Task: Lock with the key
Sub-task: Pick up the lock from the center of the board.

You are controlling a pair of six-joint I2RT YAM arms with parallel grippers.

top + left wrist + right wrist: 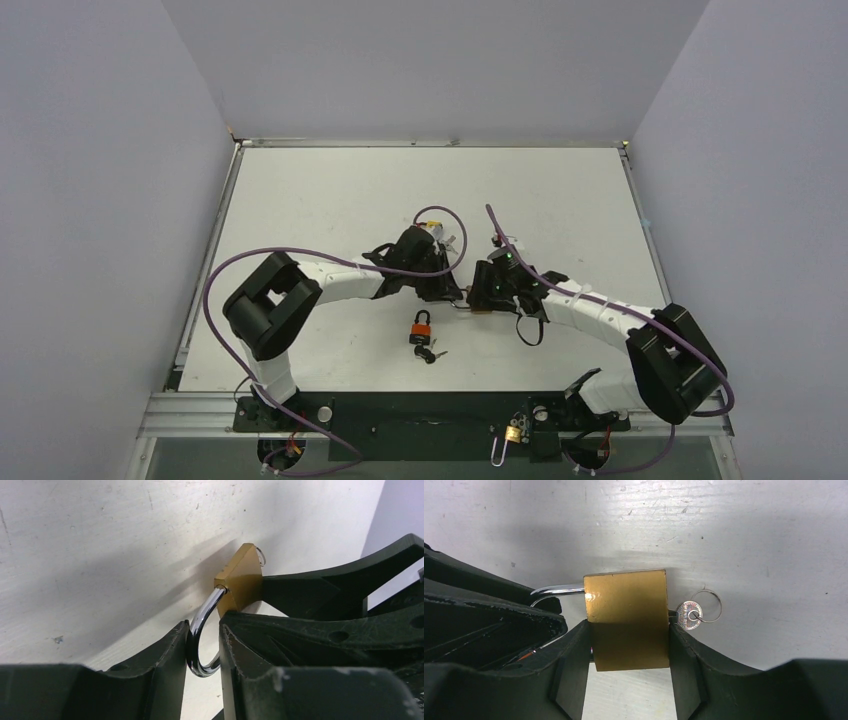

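Right wrist view shows the right gripper [628, 652] clamped across the body of the brass padlock [626, 615], leaving the key [688, 616] in its end face exposed just past one finger. The left gripper [202, 647] is closed around the shackle [199, 630], likely to brace it while body and shackle are pressed together. The lock sits mid-table [330, 200], between both arms.
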